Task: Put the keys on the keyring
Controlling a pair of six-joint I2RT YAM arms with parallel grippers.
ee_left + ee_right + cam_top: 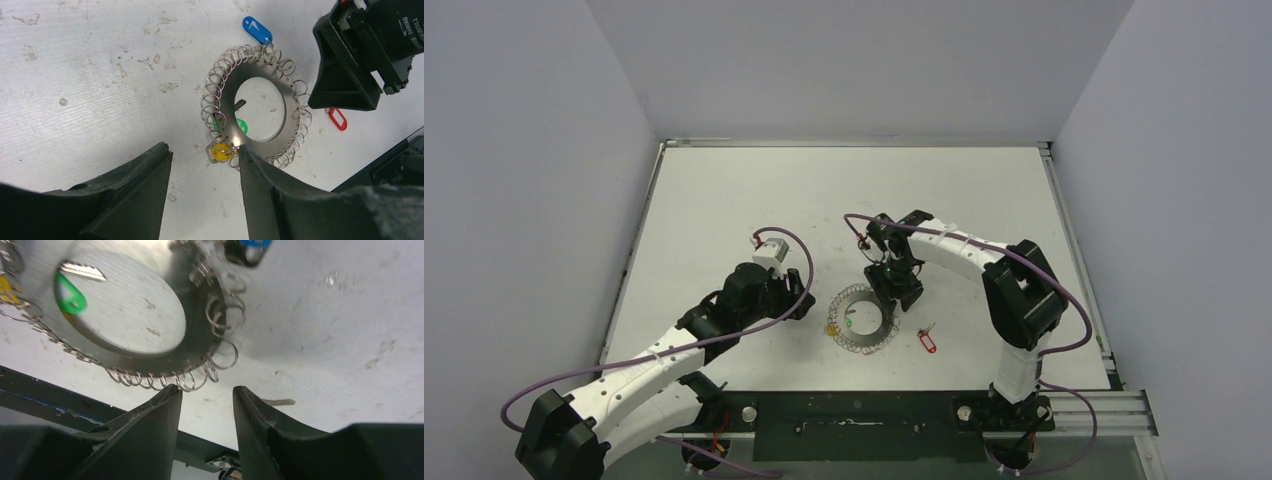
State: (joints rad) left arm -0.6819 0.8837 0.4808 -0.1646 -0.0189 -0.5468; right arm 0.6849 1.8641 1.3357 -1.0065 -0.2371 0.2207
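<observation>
The keyring (233,83), a flat grey disc edged with wire loops, lies on the white table (100,75). The blue-tagged key (257,29) rests at its far edge, its metal end among the loops. The red-tagged key (338,119) lies loose on the table just right of the ring (928,343). My left gripper (202,148) is open and empty, hovering to the left of the ring, clear of it. My right gripper (206,388) is open and empty too, hovering over the ring's right side (894,293), its left fingertip (172,388) close to the loops.
A yellow tag (220,150) hangs at the ring's near-left edge and a green tag (241,125) shows through the hole. The dark rail (854,415) with both arm bases runs along the near table edge. Grey walls enclose the table.
</observation>
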